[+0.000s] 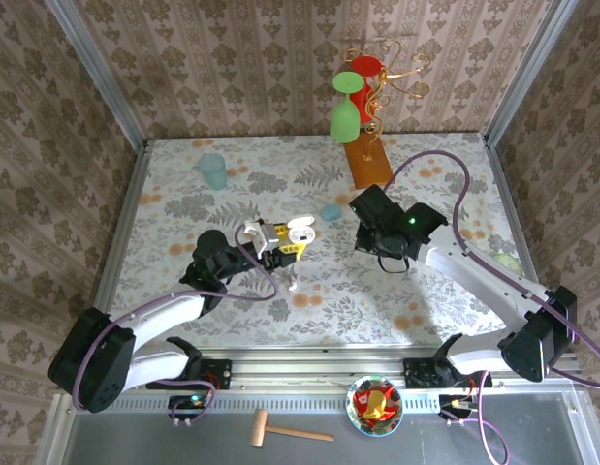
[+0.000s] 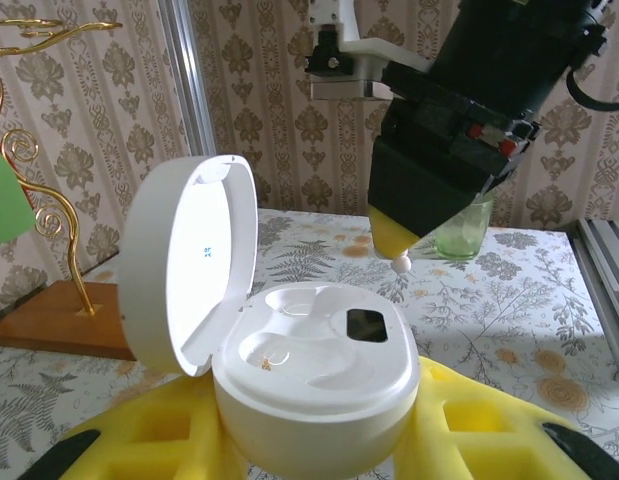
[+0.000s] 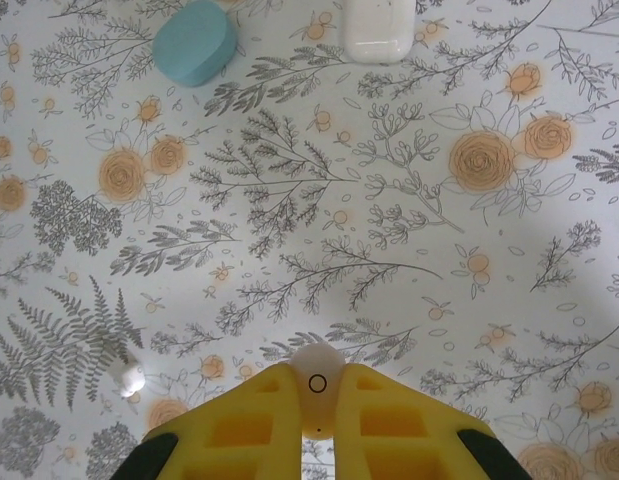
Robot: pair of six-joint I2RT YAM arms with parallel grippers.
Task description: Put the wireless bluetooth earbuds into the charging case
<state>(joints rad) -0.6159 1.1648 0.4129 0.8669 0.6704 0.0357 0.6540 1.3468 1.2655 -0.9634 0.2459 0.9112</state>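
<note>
Your earbud (image 3: 316,372) is pinched between the yellow fingertips of the right gripper (image 3: 316,392), which is closed tight on it. In the left wrist view that gripper (image 2: 394,238) hangs above and just behind the open charging case (image 2: 314,375), apart from it, with the bud (image 2: 400,264) peeking out below the tips. Its long axis runs in line with the fingers: the rounded head sticks out past the tips and points down at the table, and the rest runs back between the pads. The left gripper (image 1: 283,248) is clamped on the case (image 1: 298,231), holding it with the wells facing up and the lid (image 2: 194,262) swung open, nearly upright, to the left in its own camera. A second earbud (image 3: 129,377) lies loose on the table (image 3: 389,250), near the left gripper's fingers. Farther off you have a blue case (image 3: 194,40) flat on the cloth, which is pale and printed with grey ferns and orange roses. A teal cup (image 1: 213,170) and a wooden base (image 1: 367,161) carrying a gold stand (image 1: 382,82) sit toward the back. Damask wallpaper and metal corner posts close in the table on three sides.
</note>
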